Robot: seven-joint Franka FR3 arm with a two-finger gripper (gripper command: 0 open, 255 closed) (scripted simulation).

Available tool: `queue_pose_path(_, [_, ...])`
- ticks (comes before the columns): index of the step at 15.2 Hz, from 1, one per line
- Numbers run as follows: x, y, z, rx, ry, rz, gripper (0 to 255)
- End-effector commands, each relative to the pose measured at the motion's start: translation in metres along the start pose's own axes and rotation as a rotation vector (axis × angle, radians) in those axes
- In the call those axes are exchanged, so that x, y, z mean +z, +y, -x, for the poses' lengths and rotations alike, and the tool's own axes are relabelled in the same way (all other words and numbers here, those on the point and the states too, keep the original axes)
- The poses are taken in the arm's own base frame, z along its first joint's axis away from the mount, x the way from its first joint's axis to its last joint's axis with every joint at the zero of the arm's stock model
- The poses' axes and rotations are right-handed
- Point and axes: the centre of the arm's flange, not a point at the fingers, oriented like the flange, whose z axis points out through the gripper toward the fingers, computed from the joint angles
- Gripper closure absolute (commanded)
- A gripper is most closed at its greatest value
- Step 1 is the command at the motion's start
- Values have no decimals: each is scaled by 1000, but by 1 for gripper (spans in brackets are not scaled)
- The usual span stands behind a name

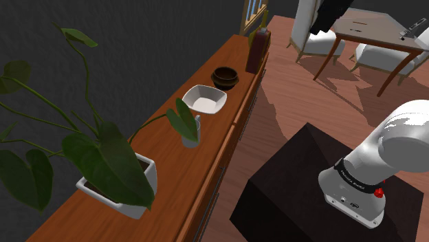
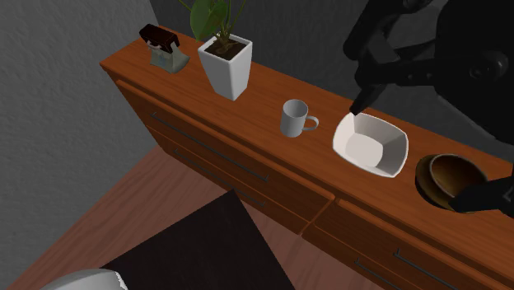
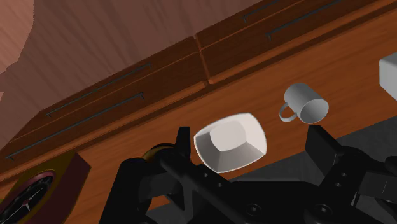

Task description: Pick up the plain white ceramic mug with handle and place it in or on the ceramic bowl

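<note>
A plain white mug (image 2: 293, 119) stands upright on the wooden sideboard (image 2: 272, 152), its handle turned toward a white square bowl (image 2: 371, 144). In the shoulder view a plant leaf partly covers the mug (image 1: 192, 135). Past the white bowl (image 1: 204, 100) sits a dark brown round bowl (image 1: 225, 77). My gripper (image 3: 251, 143) hangs open high above the two bowls and holds nothing. In the wrist view the white bowl (image 3: 230, 143) lies between the fingers, with the mug (image 3: 306, 105) off to one side. One fingertip (image 2: 357, 107) shows over the white bowl's far rim.
A leafy plant in a white pot (image 1: 117, 187) stands on the sideboard beyond the mug. A tall dark red box (image 1: 256, 51) stands past the brown bowl. A small brown ornament (image 2: 162, 45) sits at the far end. Dining table and chairs (image 1: 371, 31) are across the floor; my stand (image 1: 309, 185) is beside the drawers.
</note>
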Motion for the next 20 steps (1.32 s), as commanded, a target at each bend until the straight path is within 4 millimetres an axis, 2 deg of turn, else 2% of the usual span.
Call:
queue_pose_path(1, [0, 0, 0, 0, 0, 0, 0])
queue_pose_path(20, [190, -159, -71, -9, 16, 74, 0])
